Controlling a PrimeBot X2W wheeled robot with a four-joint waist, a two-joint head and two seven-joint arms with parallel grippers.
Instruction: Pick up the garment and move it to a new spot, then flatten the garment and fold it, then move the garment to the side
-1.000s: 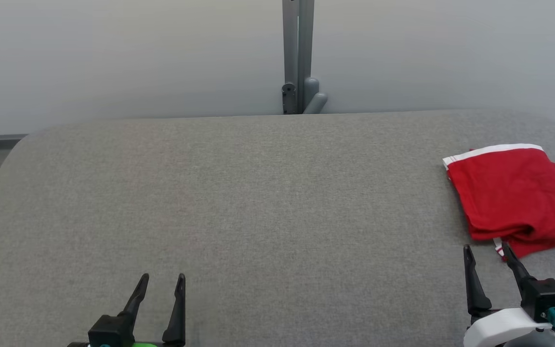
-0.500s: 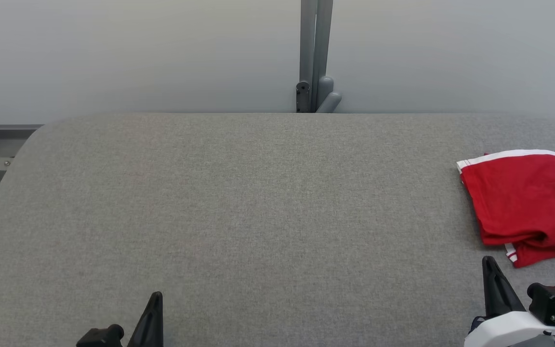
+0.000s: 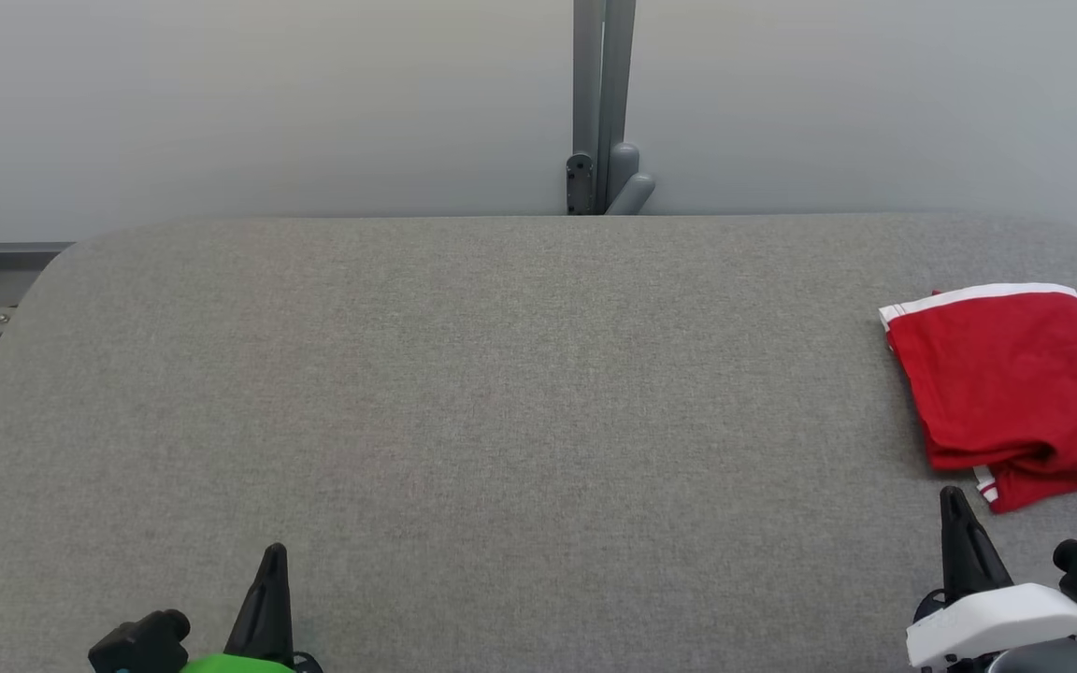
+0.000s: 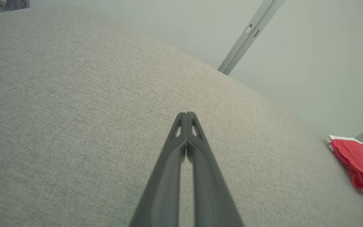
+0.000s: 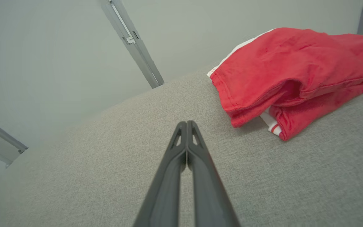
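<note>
The red garment [image 3: 1006,383] lies at the right middle of my head view, folded loosely on the table, and the frame's right edge cuts off its far side. I cannot tell whether it is shorts or a shirt. It is soft knit cloth in stacked layers with rounded, slack folds. A white band runs along its upper edge, and a bit of white-and-red stripe peeks out at its lower left corner. In the right wrist view the layers gape open towards me, with shadow inside.

My right gripper [image 3: 954,500] sits at the lower right, just below that striped corner and apart from it. Its fingers are pressed together on nothing. The left gripper [image 3: 272,561] is at the lower left, well apart from the cloth, clenched and empty too. The bottom edge cuts off both wrists.

The table [image 3: 501,374] is covered in grey woven fabric with rounded far corners, bare across the centre and left. Behind it rise a pale wall [image 3: 221,93] and a grey metal post [image 3: 602,93].
</note>
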